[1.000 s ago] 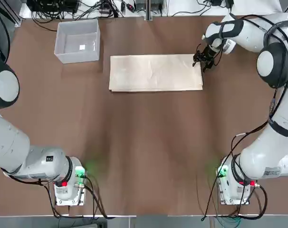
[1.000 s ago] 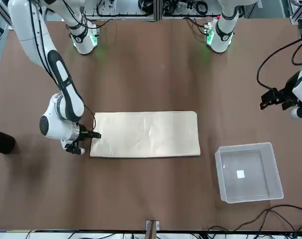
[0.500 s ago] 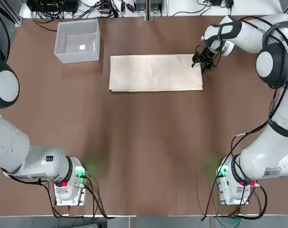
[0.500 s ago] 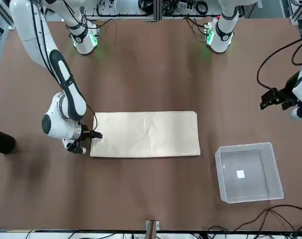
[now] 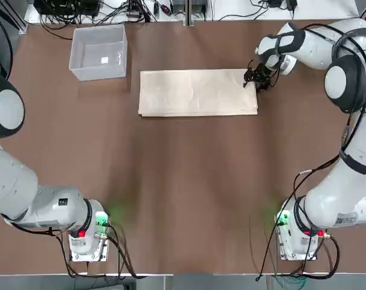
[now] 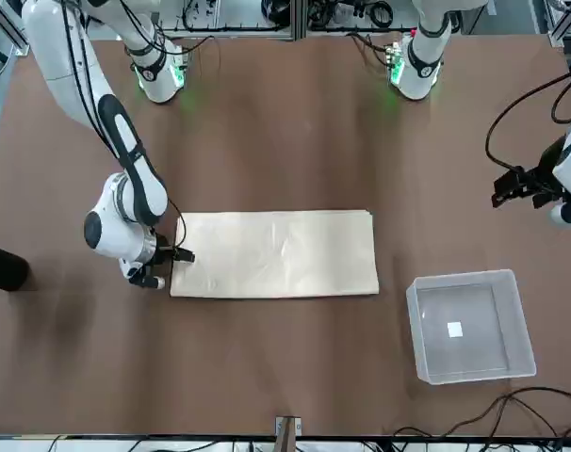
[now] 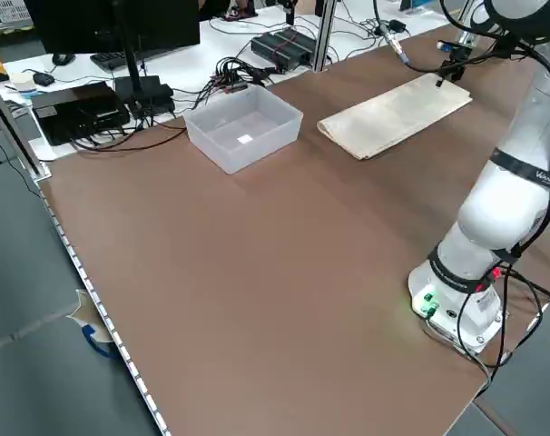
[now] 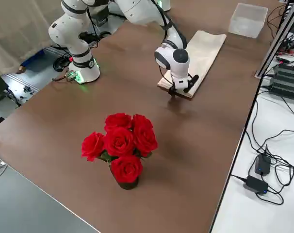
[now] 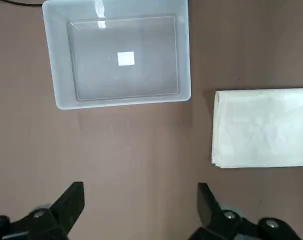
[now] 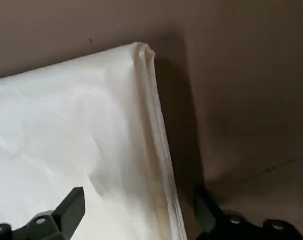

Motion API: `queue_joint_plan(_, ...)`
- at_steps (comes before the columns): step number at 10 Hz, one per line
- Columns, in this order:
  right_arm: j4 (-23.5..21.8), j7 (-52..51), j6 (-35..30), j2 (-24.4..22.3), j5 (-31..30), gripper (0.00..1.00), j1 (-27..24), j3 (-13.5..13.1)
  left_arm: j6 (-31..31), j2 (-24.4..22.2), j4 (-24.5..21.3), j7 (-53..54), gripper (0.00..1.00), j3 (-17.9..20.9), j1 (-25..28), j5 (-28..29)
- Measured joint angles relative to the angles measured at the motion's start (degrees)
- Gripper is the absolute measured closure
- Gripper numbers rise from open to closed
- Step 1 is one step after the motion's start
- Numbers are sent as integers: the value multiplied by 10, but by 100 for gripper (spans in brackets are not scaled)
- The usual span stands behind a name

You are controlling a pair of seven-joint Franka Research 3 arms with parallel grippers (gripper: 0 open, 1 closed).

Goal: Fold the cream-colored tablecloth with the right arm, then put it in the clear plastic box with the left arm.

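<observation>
Left gripper: we saw it (image 9: 141,186) over the left side of the table, nearer the robot than the box was; its fingers were spread, with nothing between them.
Clear plastic box: we found it (image 5: 98,53) upright on the brown tabletop (image 5: 183,199), toward the far left, with a small white label (image 5: 104,60) showing inside.
Cream-colored tablecloth: we saw it (image 5: 198,93) lying on the table to the right of the box and apart from it, folded into a flat, long rectangle with its layers showing at the edges; its long sides ran left to right.
Right gripper: we saw it (image 10: 140,191) at the tablecloth's right end, fingers spread and pinching nothing, one over the fabric and the other out past the edge; we could not tell whether either touched it.
Red roses: we saw these (image 8: 120,141) in a dark pot (image 8: 128,185) farther right, well apart from the tablecloth.
</observation>
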Motion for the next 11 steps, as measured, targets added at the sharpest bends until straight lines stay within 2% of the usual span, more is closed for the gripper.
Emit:
queue_joint_plan(6, 0, 24, 1, 0, 1, 6, 10, 4, 0, 1, 0, 0, 0, 0, 0, 0)
queue_joint_plan(8, 0, 25, 1, 0, 1, 16, 10, 4, 0, 2, 0, 0, 0, 0, 0, 0)
queue_joint_plan(10, 0, 25, 1, 0, 2, 33, 9, 3, 0, 3, 0, 0, 0, 0, 0, 0)
queue_joint_plan(11, 1, 25, 1, 0, 2, 37, 9, 3, 0, 3, 0, 0, 0, 0, 0, 0)
